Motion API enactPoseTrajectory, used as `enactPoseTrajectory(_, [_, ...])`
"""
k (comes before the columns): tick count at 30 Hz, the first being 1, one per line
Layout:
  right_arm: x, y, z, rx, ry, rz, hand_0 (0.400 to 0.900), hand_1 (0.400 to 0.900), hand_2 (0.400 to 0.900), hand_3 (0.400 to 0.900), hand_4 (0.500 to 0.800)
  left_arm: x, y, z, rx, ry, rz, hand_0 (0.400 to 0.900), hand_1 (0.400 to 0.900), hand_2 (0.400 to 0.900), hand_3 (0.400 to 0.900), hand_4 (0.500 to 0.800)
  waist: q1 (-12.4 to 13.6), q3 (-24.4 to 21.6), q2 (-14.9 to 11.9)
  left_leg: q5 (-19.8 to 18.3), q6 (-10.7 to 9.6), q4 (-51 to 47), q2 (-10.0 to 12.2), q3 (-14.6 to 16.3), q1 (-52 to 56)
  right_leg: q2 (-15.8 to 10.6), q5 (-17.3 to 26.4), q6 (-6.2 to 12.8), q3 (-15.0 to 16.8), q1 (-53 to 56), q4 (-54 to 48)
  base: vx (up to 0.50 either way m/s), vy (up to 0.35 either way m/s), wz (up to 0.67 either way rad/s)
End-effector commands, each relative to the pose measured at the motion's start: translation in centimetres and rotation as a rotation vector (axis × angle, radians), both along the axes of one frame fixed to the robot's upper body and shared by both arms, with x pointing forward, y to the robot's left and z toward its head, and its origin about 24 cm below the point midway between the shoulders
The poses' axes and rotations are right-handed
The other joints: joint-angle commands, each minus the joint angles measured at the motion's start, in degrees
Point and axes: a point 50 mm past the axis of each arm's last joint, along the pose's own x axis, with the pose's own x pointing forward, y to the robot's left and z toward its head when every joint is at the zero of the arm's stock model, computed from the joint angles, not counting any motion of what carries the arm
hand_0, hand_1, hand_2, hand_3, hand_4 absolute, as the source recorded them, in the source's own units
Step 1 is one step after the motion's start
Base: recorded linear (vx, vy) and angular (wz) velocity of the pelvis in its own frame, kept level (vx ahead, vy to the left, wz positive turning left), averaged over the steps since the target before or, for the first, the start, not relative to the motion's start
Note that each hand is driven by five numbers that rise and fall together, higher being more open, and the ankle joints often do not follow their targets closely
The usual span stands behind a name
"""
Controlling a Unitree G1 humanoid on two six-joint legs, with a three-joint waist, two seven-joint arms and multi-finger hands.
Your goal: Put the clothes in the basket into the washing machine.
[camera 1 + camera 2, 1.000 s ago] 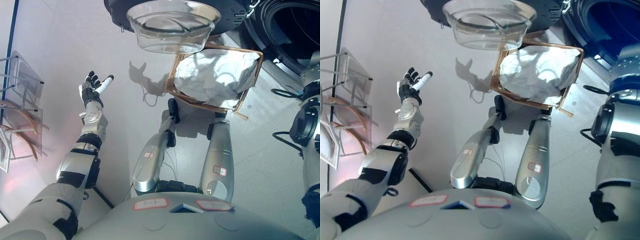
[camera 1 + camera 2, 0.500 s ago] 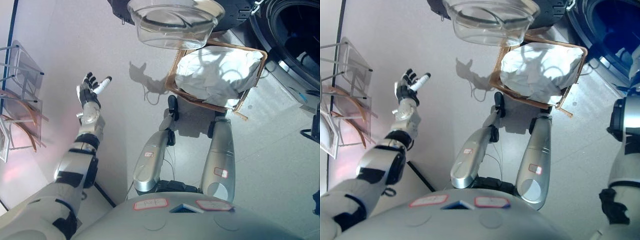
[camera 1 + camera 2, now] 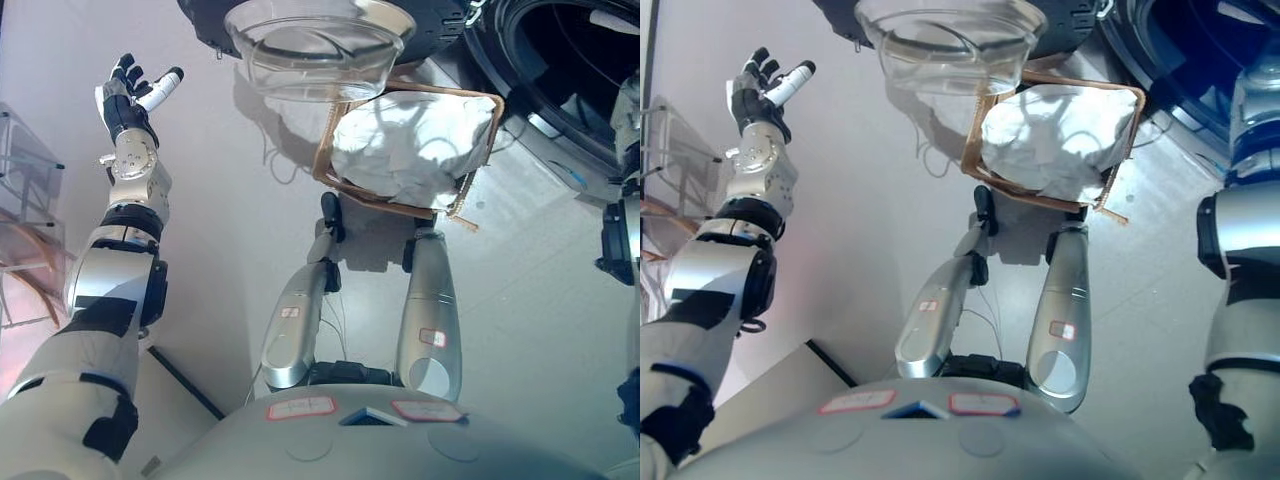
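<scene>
Standing over a basket [image 3: 330, 140] of white clothes [image 3: 410, 150] on the floor.
Left hand [image 3: 128, 92] is raised at the left, fingers spread loosely, holding nothing. Clothes fill the basket, under the washer's open glass door [image 3: 310, 55]. Washing machine [image 3: 560, 90] drum gapes at top right. Right hand's fingers cannot be seen.

You see silver-grey arm shells with black bands at the joints | left hand [image 3: 130, 95] dark, fingers [image 3: 163, 84] partly capped white | wrist block pale metal with small screws | right arm [image 3: 1238, 250] silver over black joint rings | right hand doesn't show in either view
</scene>
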Motion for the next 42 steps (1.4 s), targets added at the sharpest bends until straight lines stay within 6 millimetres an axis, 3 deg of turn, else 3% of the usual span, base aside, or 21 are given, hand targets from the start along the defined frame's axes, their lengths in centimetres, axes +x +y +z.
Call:
enactPoseTrajectory(1, [0.5, 1.2, 1.5, -0.012, -0.152, 0.068, 0.900, 0.900, 0.900, 0.900, 0.800, -2.2, 4.4, -0.2, 0.035, 0.014, 0.153, 0.900, 0.900, 0.900, 0.900, 0.800, 1.14, -2.82, -3.90, -7.46, -1.84, 3.68, -2.11, -0.42, 3.24, 3.27, 9.12, 2.16, -0.27, 8.33, -16.16, -0.04, 0.027, -0.10])
enactPoseTrajectory(9, [0.1, 4.1, -6.0, 0.129, -0.117, 0.177, 0.900, 0.900, 0.900, 0.900, 0.800, -3.5, 3.4, -2.6, -0.018, 0.002, 0.159, 0.900, 0.900, 0.900, 0.900, 0.800, 0.13, -0.67, -5.94, -9.63, -0.97, 7.50, -2.26, -0.36, 3.34, 3.04, 9.69, 2.04, -0.33, 9.93, -15.78, -0.05, 0.032, -0.06])
enactPoseTrajectory(11, [0.1, 4.1, -6.0, 0.129, -0.116, 0.177, 0.900, 0.900, 0.900, 0.900, 0.800, -3.5, 3.4, -2.6, -0.018, 0.002, 0.159, 0.900, 0.900, 0.900, 0.900, 0.800, 0.13, -0.68, -5.95, -9.63, -0.97, 7.50, -2.26, -0.36, 3.34, 3.04, 9.69, 2.04, -0.33, 9.94, -15.78, -0.04, 0.011, -0.02])
enactPoseTrajectory(12, [-0.5, 5.3, -8.7, 0.175, -0.095, 0.215, 0.900, 0.900, 0.900, 0.900, 0.800, -4.1, 3.2, -3.5, -0.033, 0.006, 0.162, 0.900, 0.900, 0.900, 0.900, 0.800, -0.32, 0.12, -6.97, -10.12, -0.71, 8.76, -2.16, -0.31, 3.01, 2.80, 10.10, 2.03, -0.50, 10.43, -15.83, -0.11, 0.039, -0.04])
enactPoseTrajectory(17, [-2.8, 6.7, -14.4, 0.269, -0.003, 0.232, 0.900, 0.900, 0.900, 0.900, 0.800, -5.3, 2.4, -5.4, -0.062, 0.022, 0.156, 0.900, 0.900, 0.900, 0.900, 0.800, -0.72, 1.25, -8.82, -10.88, -0.23, 10.39, -1.96, -0.64, 3.56, 2.55, 10.81, 2.04, -0.90, 12.24, -15.94, -0.06, 0.035, -0.03])
enactPoseTrajectory(24, [-8.3, 8.4, -23.7, 0.457, 0.217, 0.146, 0.900, 0.900, 0.900, 0.900, 0.800, -7.9, 0.9, -9.3, -0.114, 0.107, 0.143, 0.900, 0.900, 0.900, 0.900, 0.800, -0.60, 0.21, -11.76, -11.23, -0.06, 9.85, -2.03, -0.96, 9.17, 2.51, 11.76, 2.48, -1.85, 19.70, -19.39, -0.01, 0.027, -0.02])
enactPoseTrajectory(25, [-8.3, 8.4, -23.7, 0.457, 0.217, 0.146, 0.900, 0.900, 0.900, 0.900, 0.800, -7.9, 0.9, -9.3, -0.114, 0.107, 0.143, 0.900, 0.900, 0.900, 0.900, 0.800, -0.60, 0.12, -11.81, -10.91, -0.04, 9.63, -2.06, -0.94, 9.09, 2.50, 12.09, 2.47, -1.84, 19.66, -19.69, 0.05, 0.037, -0.05])
enactPoseTrajectory(28, [-13.4, 9.1, -29.2, 0.525, 0.451, 0.092, 0.900, 0.900, 0.900, 0.900, 0.800, -10.6, -0.1, -12.6, -0.124, 0.238, 0.114, 0.900, 0.900, 0.900, 0.900, 0.800, -0.50, -2.58, -13.56, -11.69, 0.21, 8.37, -2.00, -1.19, 14.29, 2.63, 12.34, 3.04, -1.97, 25.82, -22.69, 0.06, 0.045, -0.06])
enactPoseTrajectory(29, [-13.4, 9.1, -29.2, 0.526, 0.451, 0.093, 0.900, 0.900, 0.900, 0.900, 0.800, -10.7, -0.1, -12.6, -0.124, 0.238, 0.115, 0.900, 0.900, 0.900, 0.900, 0.800, -0.52, -2.68, -13.60, -11.40, 0.23, 8.14, -2.04, -1.18, 14.23, 2.60, 12.61, 3.04, -1.97, 25.79, -22.95, 0.06, 0.039, -0.08])
enactPoseTrajectory(34, [-18.4, 9.3, -32.8, 0.538, 0.678, 0.056, 0.900, 0.900, 0.900, 0.900, 0.800, -13.8, -1.1, -15.8, -0.107, 0.406, 0.054, 0.900, 0.900, 0.900, 0.900, 0.800, -0.93, -6.03, -14.57, -11.81, 0.50, 5.86, -2.41, -0.81, 19.37, 2.67, 12.95, 3.69, -1.44, 31.18, -25.96, 0.06, 0.053, -0.13])
enactPoseTrajectory(35, [-20.3, 9.4, -33.9, 0.531, 0.769, 0.051, 0.900, 0.900, 0.900, 0.900, 0.800, -15.1, -1.2, -16.8, -0.126, 0.455, 0.063, 0.900, 0.900, 0.900, 0.900, 0.800, -1.06, -7.38, -14.75, -11.96, 0.67, 5.14, -2.43, -0.51, 21.03, 2.77, 13.03, 3.81, -1.12, 32.61, -26.73, 0.06, 0.048, -0.15])
enactPoseTrajectory(36, [-20.4, 9.4, -33.9, 0.531, 0.770, 0.051, 0.900, 0.900, 0.900, 0.900, 0.800, -15.1, -1.2, -16.8, -0.126, 0.455, 0.063, 0.900, 0.900, 0.900, 0.900, 0.800, -1.03, -7.32, -14.75, -11.94, 0.67, 5.03, -2.43, -0.48, 21.21, 2.78, 13.06, 3.82, -1.10, 32.77, -26.81, 0.07, 0.047, -0.15])
enactPoseTrajectory(42, [-24.8, 9.3, -35.7, 0.538, 0.931, 0.020, 0.900, 0.900, 0.900, 0.900, 0.800, -19.1, -1.6, -19.4, -0.145, 0.606, 0.045, 0.900, 0.900, 0.900, 0.900, 0.800, -1.26, -11.55, -15.01, -11.96, 0.99, 1.05, -2.45, 0.57, 26.57, 2.79, 13.56, 4.40, -0.40, 37.12, -29.79, 0.08, 0.031, -0.10])
